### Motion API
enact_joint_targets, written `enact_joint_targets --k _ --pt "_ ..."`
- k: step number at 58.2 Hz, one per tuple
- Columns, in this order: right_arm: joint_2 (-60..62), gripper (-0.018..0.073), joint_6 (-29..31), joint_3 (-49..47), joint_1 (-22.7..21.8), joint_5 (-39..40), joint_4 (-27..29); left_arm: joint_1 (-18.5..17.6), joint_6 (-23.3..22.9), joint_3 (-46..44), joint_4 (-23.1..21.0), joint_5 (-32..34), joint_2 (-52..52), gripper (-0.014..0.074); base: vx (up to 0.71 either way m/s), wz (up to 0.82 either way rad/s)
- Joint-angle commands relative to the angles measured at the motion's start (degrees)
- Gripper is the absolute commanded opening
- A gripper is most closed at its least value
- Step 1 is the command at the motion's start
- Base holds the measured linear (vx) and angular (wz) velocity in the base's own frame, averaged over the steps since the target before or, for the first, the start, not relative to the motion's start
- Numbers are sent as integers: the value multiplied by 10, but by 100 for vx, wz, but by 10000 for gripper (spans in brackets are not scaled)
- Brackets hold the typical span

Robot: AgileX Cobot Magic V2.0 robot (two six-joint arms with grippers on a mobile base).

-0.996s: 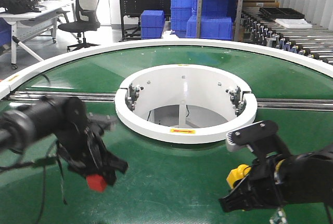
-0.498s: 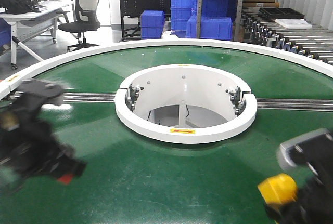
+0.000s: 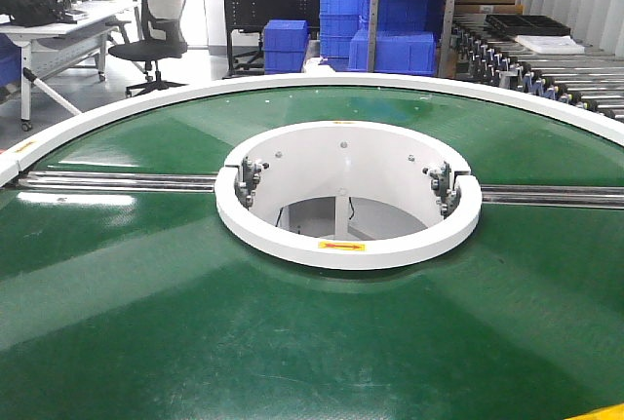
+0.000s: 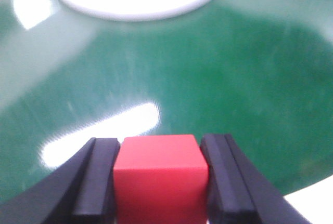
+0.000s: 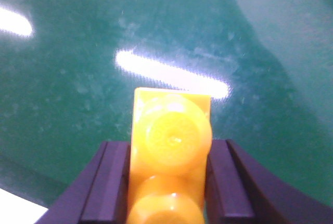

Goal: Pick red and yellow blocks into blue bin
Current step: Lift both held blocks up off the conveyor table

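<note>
The left gripper (image 4: 161, 185) squeezes the red cube (image 4: 160, 169) tight; the cube's bottom is cut off. The right gripper (image 5: 167, 182) squeezes the yellow brick (image 5: 170, 130), cut off too. Both are over the green table (image 4: 250, 68). Far back are blue crates (image 3: 390, 50).

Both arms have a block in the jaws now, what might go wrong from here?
1. The red cube is pinched only by two smooth side faces. The left wrist view is blurred, so a fast swing might shake it loose.
2. The yellow brick juts past the right jaws, so it may pivot or slip.
3. No bin shows under either block, only green belt. Releasing now would likely drop them there.
</note>
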State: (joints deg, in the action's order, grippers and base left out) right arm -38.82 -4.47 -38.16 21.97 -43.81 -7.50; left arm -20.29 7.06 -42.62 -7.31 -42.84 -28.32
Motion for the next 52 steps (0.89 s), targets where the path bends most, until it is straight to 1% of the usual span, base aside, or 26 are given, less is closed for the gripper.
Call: enact_joint_targets --k 1,4,8,12,20,25,29,37,52 --pt "11 242 1 -16 0 36 -6 -3 -4 28 -10 85 80 237 0 0" --pt "11 242 1 -16 0 36 -6 -2 -19 49 -10 105 126 237 0 0" --pt "11 242 1 -16 0 35 -4 -1 -45 72 -7 112 166 237 0 0" --pt "11 242 1 -16 0 36 -2 -1 -47 81 -3 104 175 237 0 0" --pt "11 242 1 -16 0 33 5 -1 -39 85 29 95 145 237 0 0" --pt "11 242 1 -16 0 24 6 -1 -39 85 56 100 118 237 0 0" --pt "11 242 1 -16 0 17 6 -1 -39 85 66 104 100 237 0 0" --pt "11 242 1 -16 0 11 6 -1 -41 85 67 105 80 237 0 0" --pt "11 242 1 -16 0 10 6 -1 -41 85 66 104 78 237 0 0"
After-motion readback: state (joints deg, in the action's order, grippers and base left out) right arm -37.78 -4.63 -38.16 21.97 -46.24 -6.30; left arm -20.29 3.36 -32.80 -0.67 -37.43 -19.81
